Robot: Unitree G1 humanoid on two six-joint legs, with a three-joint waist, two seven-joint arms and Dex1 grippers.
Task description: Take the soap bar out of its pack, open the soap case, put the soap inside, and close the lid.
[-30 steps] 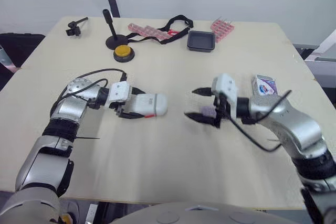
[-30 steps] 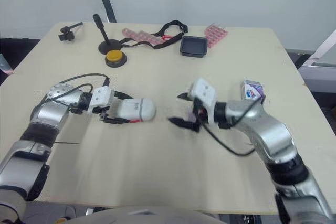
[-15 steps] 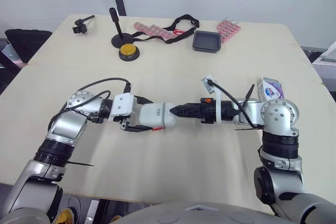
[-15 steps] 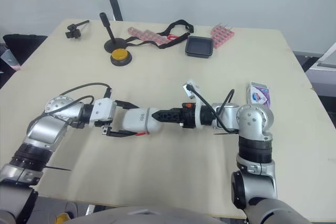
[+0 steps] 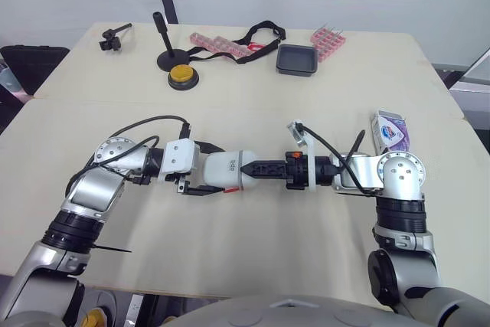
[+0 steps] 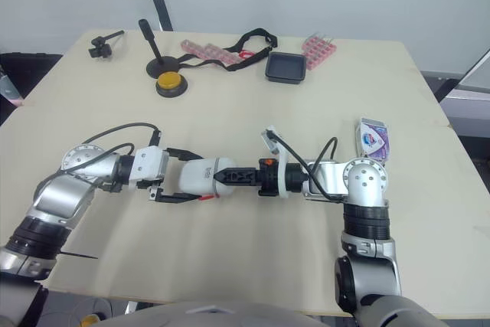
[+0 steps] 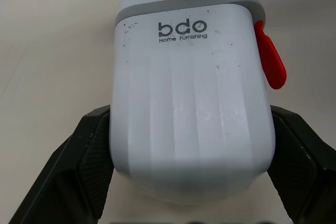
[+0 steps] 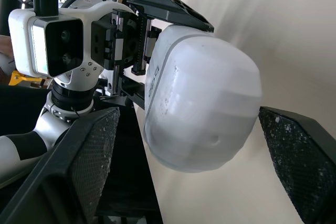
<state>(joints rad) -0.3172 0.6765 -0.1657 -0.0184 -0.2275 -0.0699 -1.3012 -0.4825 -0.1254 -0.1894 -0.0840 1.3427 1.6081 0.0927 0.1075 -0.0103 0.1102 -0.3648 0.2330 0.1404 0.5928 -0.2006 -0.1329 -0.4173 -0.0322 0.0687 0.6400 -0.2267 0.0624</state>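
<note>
- Left gripper (image 5: 205, 171): is clamping the soap case (image 5: 226, 171) crosswise, one black finger pressing each long side. It is holding the case low over the table (image 5: 253, 258). Whether the case is resting on the surface cannot be told.
- Soap case: white, lid sitting closed on its grey seam, with a red tab (image 7: 270, 61) jutting from one side. Its rounded end is pointing right, out past the left fingers.
- Right gripper (image 5: 246, 167): is reaching in from the right, fingers standing spread and straddling that rounded end. Whether they are touching it cannot be told.
- Soap pack (image 5: 389, 129): is standing upright at the table's right side, just far of the right arm, well apart from both grippers.
- Far side: a yellow button (image 5: 179, 74) and a black tray (image 5: 295, 60) are sitting well apart from the case.
</note>
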